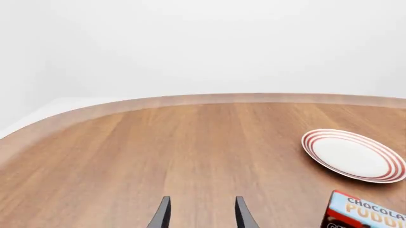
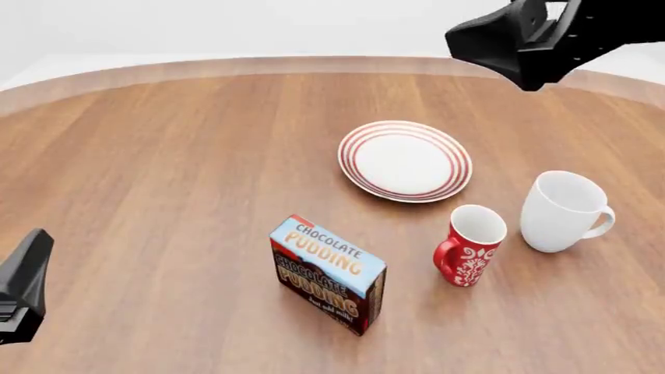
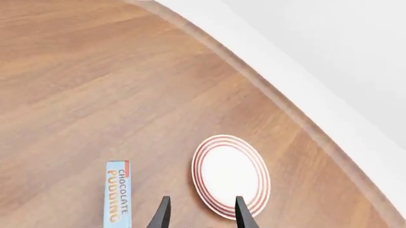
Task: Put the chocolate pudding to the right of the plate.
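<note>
Black left hand (image 1: 201,216) parted and empty, right hand (image 3: 201,213) parted, empty above plate (image 3: 231,176), chocolate pudding (image 2: 327,273) untouched.

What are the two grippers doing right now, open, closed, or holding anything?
Left gripper: open, holding nothing.
Right gripper: open, holding nothing.
</note>
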Controlling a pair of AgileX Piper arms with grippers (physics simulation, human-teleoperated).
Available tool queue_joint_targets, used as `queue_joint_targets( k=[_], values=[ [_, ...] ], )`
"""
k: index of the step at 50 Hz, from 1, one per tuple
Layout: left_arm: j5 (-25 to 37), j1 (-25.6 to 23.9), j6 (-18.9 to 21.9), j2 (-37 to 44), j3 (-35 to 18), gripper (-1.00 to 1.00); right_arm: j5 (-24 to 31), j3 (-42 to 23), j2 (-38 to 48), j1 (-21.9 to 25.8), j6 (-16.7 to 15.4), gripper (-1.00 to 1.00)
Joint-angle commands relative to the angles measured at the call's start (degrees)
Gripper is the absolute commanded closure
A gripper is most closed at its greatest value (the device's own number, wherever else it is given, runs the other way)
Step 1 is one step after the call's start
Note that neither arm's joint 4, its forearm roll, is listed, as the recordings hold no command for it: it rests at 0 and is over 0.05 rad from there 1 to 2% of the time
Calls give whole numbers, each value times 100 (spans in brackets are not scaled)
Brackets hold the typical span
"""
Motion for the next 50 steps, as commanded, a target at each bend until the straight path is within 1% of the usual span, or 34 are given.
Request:
queue_joint_targets(
  k=[1,3,5,7,8,10,11,13,19,23,25,26,31,36,42,47,50],
  values=[
    [2,0,2,-2,0,-100,-6,23,412,263,-46,-100],
    [3,0,-3,-2,0,-100,-29,36,449,229,-75,-100],
    [3,-1,5,-3,0,-100,7,-6,447,362,102,-100],
    [4,0,-3,-3,0,-100,-92,104,444,362,18,-100],
    [3,0,1,-3,0,-100,-143,90,537,470,127,-100],
    [3,-1,3,-3,0,-100,-196,126,563,489,109,-100],
    [3,-1,0,-3,0,-100,-219,115,587,573,207,-100],
    [2,-1,0,-2,0,-100,-273,185,609,596,149,-100],
    [2,-1,-4,-1,0,-100,-499,284,802,850,352,-100],
    [2,-2,5,-2,0,-100,-642,411,825,893,364,-100],
    [2,0,-3,-2,0,-100,-671,410,841,934,449,-100],
    [2,-1,2,-2,0,-100,-712,466,858,940,428,-100],
    [2,-3,5,-2,0,-100,-787,644,936,1072,538,-100],
    [3,-3,5,-2,0,-100,-884,815,941,1120,592,-100],
    [3,-2,-2,-2,2,-100,-1026,1013,942,1145,736,-100],
    [2,-3,1,0,1,-100,-1082,1105,926,1121,733,-100],
    [1,-4,3,1,1,-100,-1180,1204,941,1165,853,-100]
  ],
)
